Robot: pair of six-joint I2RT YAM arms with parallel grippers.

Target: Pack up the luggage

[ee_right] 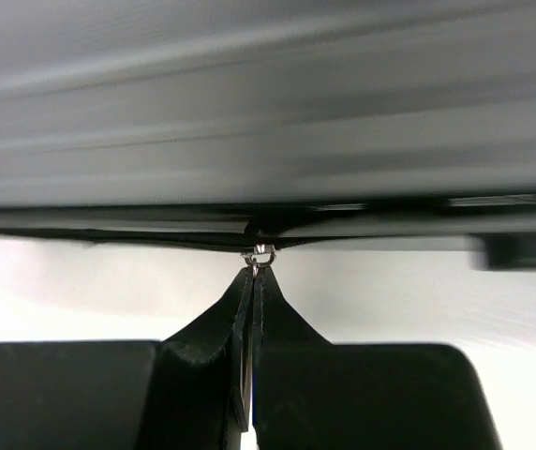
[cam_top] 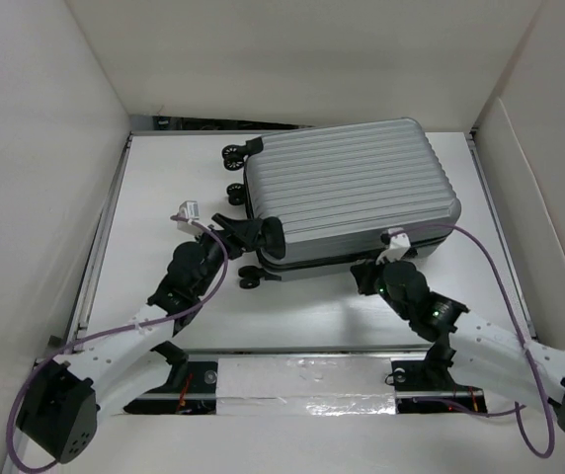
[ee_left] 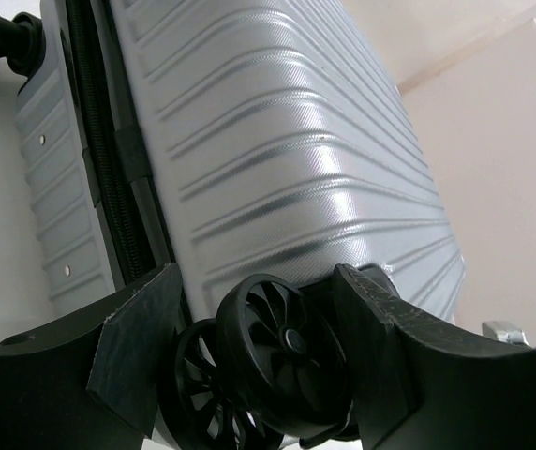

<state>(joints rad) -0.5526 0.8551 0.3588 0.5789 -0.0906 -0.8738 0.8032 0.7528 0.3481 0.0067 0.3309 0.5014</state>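
The silver-grey ribbed luggage lies shut on the white table, its black wheels pointing left. My left gripper is at its near-left corner. In the left wrist view my left gripper is closed around a black spinner wheel, one finger on each side of it, under the ribbed shell. My right gripper is at the luggage's near edge. In the right wrist view my right gripper is pinched shut on the thin metal zipper pull, which hangs from the dark zipper line of the shell.
Other black wheels stick out at the far left, the mid left and the near left. White walls enclose the table on the left, back and right. A taped rail runs along the near edge.
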